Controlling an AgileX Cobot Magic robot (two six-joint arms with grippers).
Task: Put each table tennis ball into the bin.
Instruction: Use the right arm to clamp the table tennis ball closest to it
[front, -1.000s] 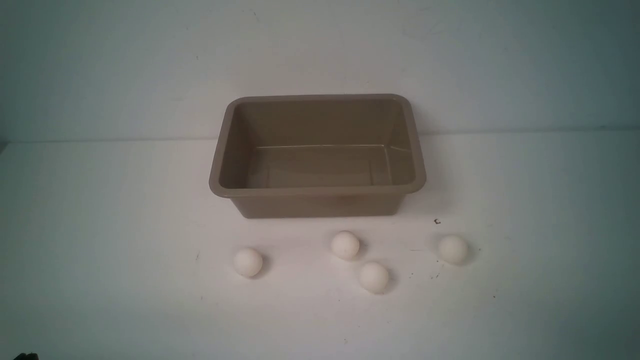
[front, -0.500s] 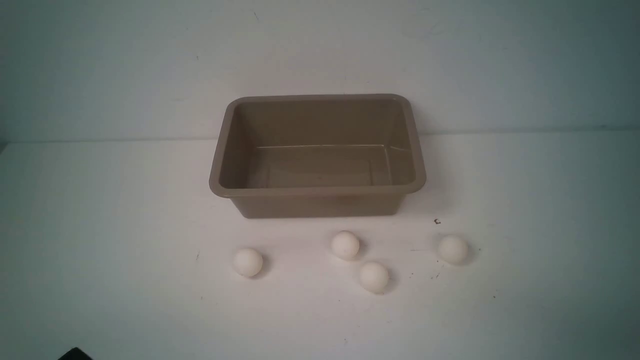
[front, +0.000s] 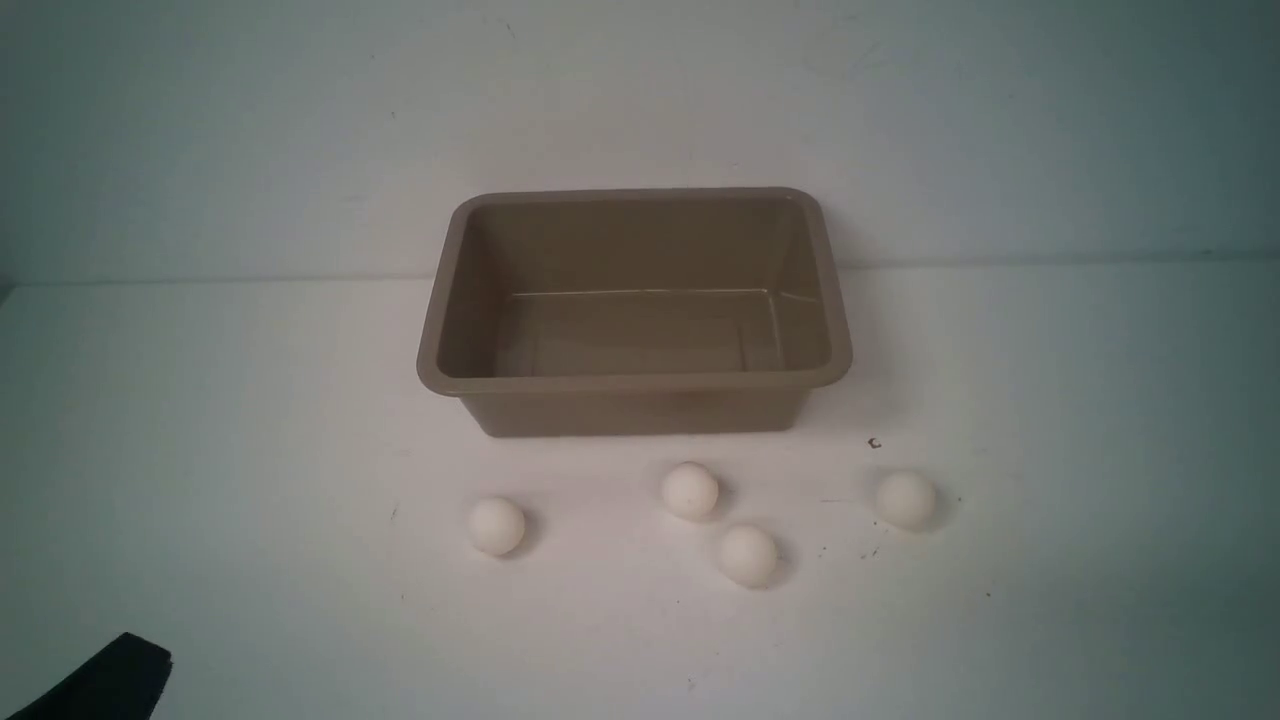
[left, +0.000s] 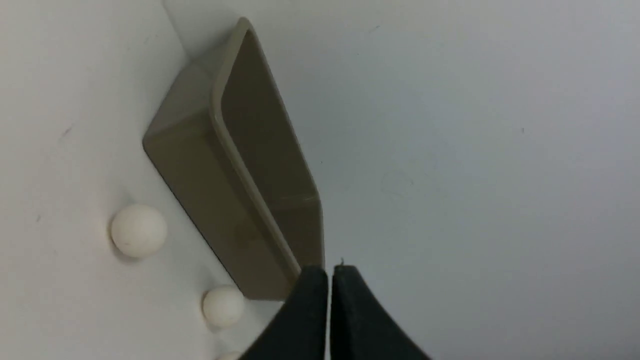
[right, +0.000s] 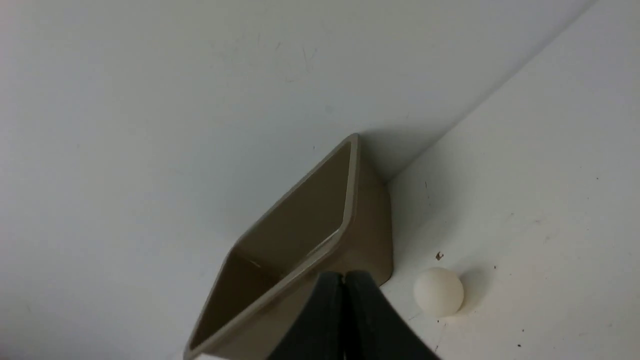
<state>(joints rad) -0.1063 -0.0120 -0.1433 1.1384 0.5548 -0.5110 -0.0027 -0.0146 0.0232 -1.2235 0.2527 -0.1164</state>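
Note:
The taupe bin (front: 640, 381) stands empty at the middle of the white table, against the back wall. Several off-white table tennis balls lie in front of it: one at the left (front: 496, 525), two near the middle (front: 690, 490) (front: 747, 555), one at the right (front: 906, 499). My left gripper (left: 329, 272) is shut with nothing in it, well back from the bin (left: 200, 165) and two balls (left: 138, 231) (left: 223, 306). My right gripper (right: 344, 277) is also shut and empty, with the bin (right: 370, 235) and the right ball (right: 438, 291) ahead of it.
A black part of my left arm (front: 110, 685) shows at the front view's lower left corner. The white wall rises right behind the bin. Small dark specks (front: 875, 443) mark the table near the right ball.
The black part of my left arm has come further up into the front view's lower left corner. The bin and the balls have not moved.

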